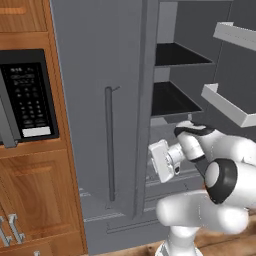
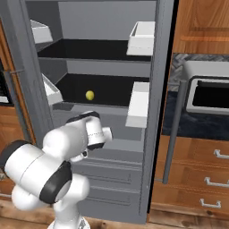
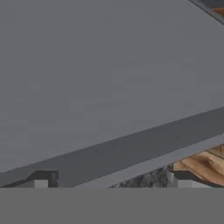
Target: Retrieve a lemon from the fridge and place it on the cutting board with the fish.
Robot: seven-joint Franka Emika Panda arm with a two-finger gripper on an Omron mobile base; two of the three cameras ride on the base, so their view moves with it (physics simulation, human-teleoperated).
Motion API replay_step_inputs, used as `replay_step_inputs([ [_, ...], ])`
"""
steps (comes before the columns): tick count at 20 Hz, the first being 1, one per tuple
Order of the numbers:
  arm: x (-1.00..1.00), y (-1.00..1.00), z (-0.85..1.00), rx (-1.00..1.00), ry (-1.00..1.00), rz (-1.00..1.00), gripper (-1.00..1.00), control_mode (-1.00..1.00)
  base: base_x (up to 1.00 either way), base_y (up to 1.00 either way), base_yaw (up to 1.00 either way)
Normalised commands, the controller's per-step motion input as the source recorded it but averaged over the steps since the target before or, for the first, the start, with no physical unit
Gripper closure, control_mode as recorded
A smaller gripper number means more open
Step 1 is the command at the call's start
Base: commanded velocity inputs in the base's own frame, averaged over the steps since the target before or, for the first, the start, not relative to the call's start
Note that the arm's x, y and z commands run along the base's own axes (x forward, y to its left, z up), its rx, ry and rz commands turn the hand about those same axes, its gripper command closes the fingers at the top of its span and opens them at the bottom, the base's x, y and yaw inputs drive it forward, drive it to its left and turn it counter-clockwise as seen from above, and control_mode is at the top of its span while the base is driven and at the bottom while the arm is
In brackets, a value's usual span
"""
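Hanging with its jaws spread wide and nothing between them, the end effector (image 3: 112, 181) shows as two small dark tips at the bottom of the hand view, facing a flat grey panel of the fridge (image 1: 100, 75) at close range. Past the lower edge of that panel a strip of wood flooring (image 3: 205, 162) appears at the right. In the left base view the white hand sits low in front of the fridge, just right of the open left door's inner edge and below the lower dark shelf (image 1: 172, 100); which way the tips point cannot be made out there.

The lemon (image 2: 90, 95) lies on the lower dark shelf inside the open fridge, toward the shelf's left part and near its front edge, well apart from the hand, which is lower down in front of the drawer fronts. A second dark shelf (image 2: 89, 48) sits above it. White door bins (image 2: 142, 36) hang on the opened door at the right edge of the compartment, one high and one lower.

The open left door carries a long vertical bar handle (image 1: 109, 145). Left of the fridge, a black-panelled microwave (image 1: 30, 97) is set into wooden cabinets (image 1: 35, 195). To the right of the fridge stand more wooden drawers (image 2: 197, 170) with a pale appliance (image 2: 208, 87) above them.
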Motion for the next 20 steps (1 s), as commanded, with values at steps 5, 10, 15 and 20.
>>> replay_step_inputs([
  [5, -0.97, 0.96, 0.13, -0.01, -0.06, 0.26, -1.00, -1.00, 0.00, 0.00, 0.00],
  [10, -0.53, 1.00, 0.00, -0.12, -0.06, 0.02, -1.00, -1.00, 0.00, 0.00, 0.00],
  [15, -0.47, 1.00, 0.00, -0.08, -0.07, 0.00, -1.00, -1.00, 0.00, 0.00, 0.00],
  [20, -0.51, 1.00, 0.00, -0.04, -0.08, 0.00, -1.00, -1.00, 0.00, 0.00, 0.00],
])
